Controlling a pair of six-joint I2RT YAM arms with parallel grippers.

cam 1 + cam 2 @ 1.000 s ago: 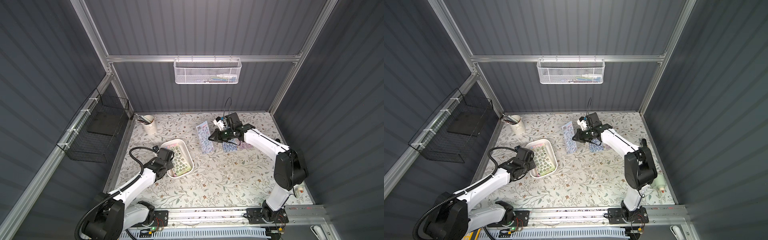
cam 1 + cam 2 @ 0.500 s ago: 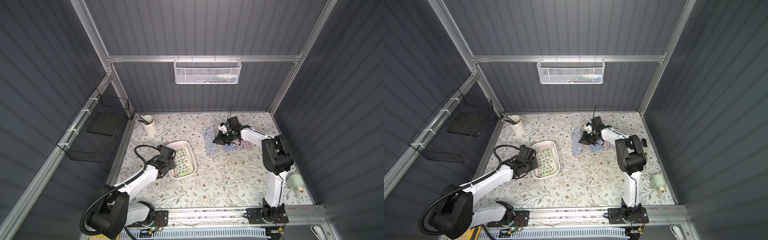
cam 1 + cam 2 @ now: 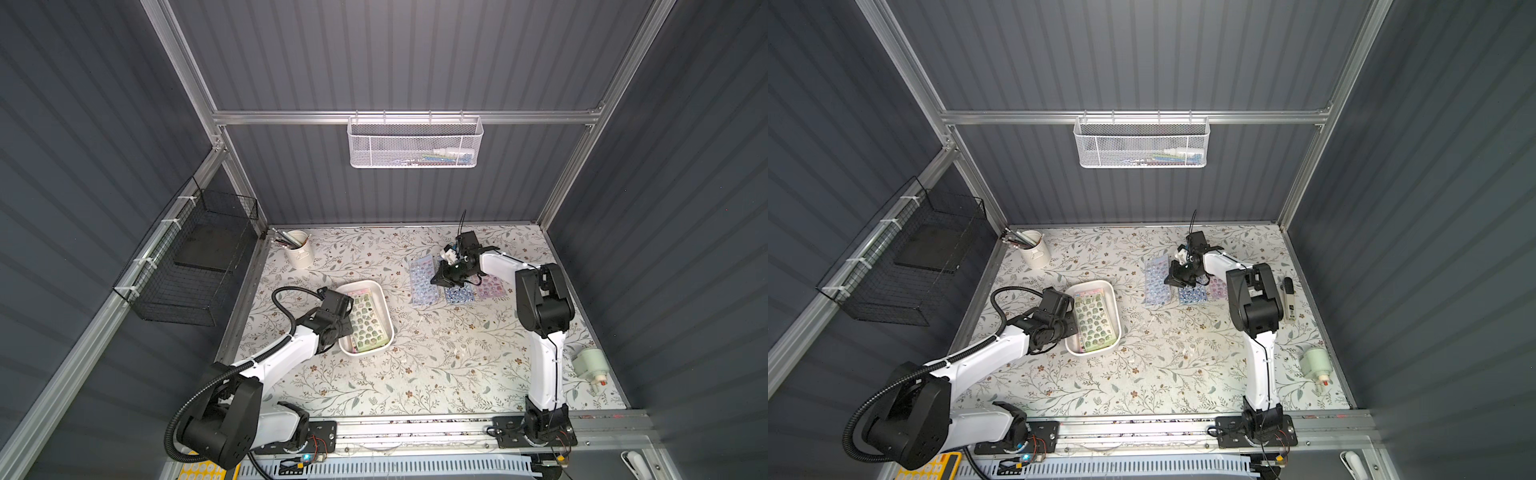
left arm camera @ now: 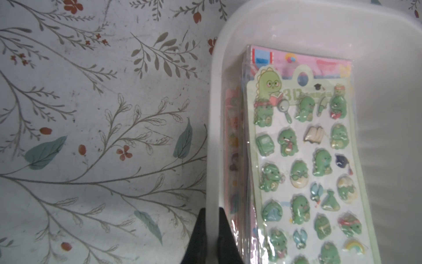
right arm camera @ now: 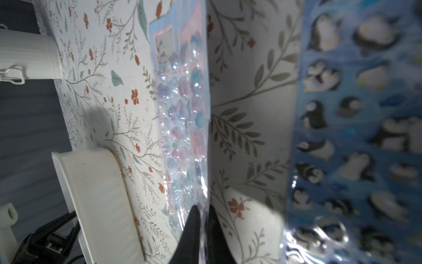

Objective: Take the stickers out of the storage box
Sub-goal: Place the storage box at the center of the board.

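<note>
Nearest the rail, the left gripper [image 4: 211, 209] is pinched onto the long wall of the storage box [image 3: 386, 318], one finger inside and one outside. My guess is it's just acting as an anchor so the light white tray doesn't skid when sheets get pulled out. The box isn't empty yet: a green dinosaur sticker sheet [image 4: 303, 160] lies on top of a stack of other stickers [image 4: 296, 57], with pink edges poking out underneath. The pile sits closer to the clamped wall, which leaves a bare strip of floor on the side away from that gripper, handy for getting a fingertip under an edge I reckon. Further back on the floral table [image 3: 415, 374], three sheets lie flat in a row instead of stacked, probably so each one is clearly out of the box. They are a pastel blue-pink sheet [image 3: 424, 282], then a gap of bare table, then a blue penguin sheet [image 3: 459, 295] and a pinkish sheet [image 3: 492, 286]. The right gripper [image 5: 202, 208] sits low there with its fingers almost together on the edge of the pastel one, glossy film in the sliver between them. That sheet looks like it's already down on the table, so I'd say it's about ready to be let go. Way at the back are a white cup of pens [image 3: 300, 251] and a white mesh basket [image 3: 415, 143] on the wall, neither involved.
</note>
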